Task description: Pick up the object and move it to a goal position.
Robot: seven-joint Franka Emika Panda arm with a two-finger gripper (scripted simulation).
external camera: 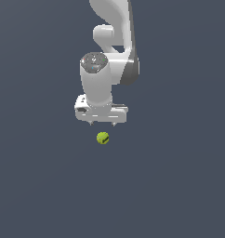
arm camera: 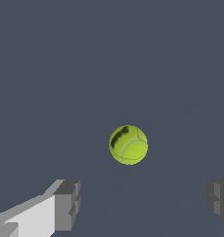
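Observation:
The object is a small yellow-green ball (external camera: 102,137) with a short dark mark, lying on the flat dark grey floor. In the wrist view the ball (arm camera: 128,145) shows pale seam lines and the dark mark on one side. My white gripper (external camera: 102,124) hangs just above the ball, pointing down, its two fingertips spread wide apart. The grey fingertips (arm camera: 67,204) stand apart from the ball, and nothing is held between them. The ball is much narrower than the gap between the fingers.
A plain dark grey surface (external camera: 179,186) fills both views. The white arm (external camera: 109,60) rises behind the gripper toward the top of the exterior view.

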